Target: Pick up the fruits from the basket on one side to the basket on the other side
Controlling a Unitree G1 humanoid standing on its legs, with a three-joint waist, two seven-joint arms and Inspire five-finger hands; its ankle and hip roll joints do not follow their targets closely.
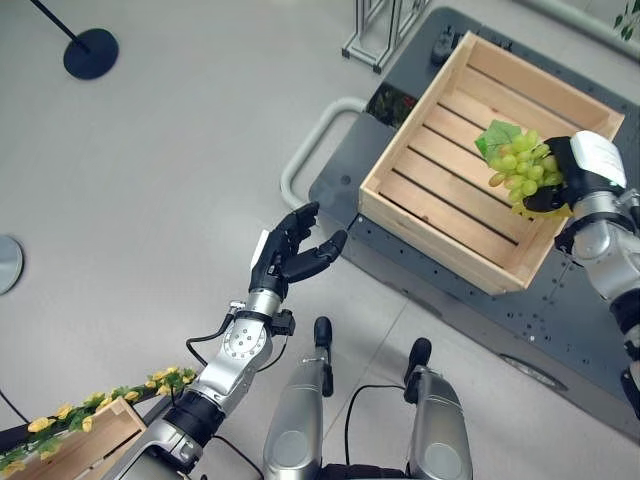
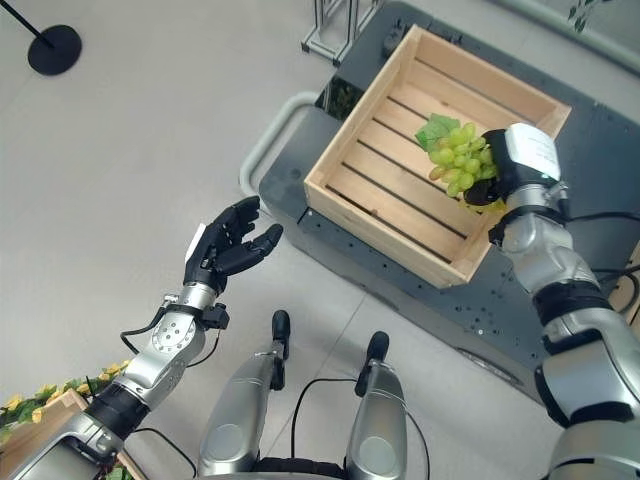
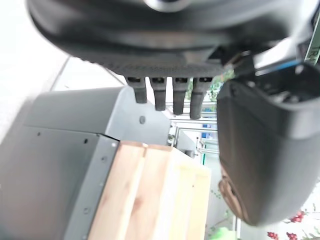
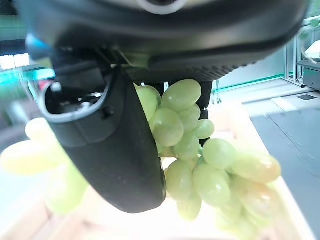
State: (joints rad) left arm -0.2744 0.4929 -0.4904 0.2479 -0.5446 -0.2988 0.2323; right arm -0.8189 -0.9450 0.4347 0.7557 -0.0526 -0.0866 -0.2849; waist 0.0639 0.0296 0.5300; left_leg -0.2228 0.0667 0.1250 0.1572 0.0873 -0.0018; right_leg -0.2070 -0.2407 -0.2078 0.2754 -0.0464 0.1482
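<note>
**Green grapes held over the wooden crate**

Pale green, the bunch of grapes point(image 1: 522, 168) with a leaf at its top sits in the right hand point(image 1: 572, 175), whose dark fingers and thumb are curled round it. In the right wrist view the thumb point(image 4: 107, 150) presses against the side of the bunch and the grapes hang below the palm. The hand holds the fruit above the inside of the slatted wooden crate point(image 1: 440, 180), near the crate's right-hand wall; whether the lowest grapes touch the slats cannot be told. The crate rests on a dark grey cart point(image 1: 520, 330) with a light looped handle point(image 1: 305, 145) at its left end.

The left hand point(image 1: 290, 255) hangs in the air over the grey floor point(image 1: 150, 200), just left of the cart and apart from it, its fingers loosely spread and holding nothing. At the lower left corner, a second wooden crate point(image 1: 85, 445) shows, trimmed with yellow flowers and green leaves point(image 1: 110, 397).
</note>
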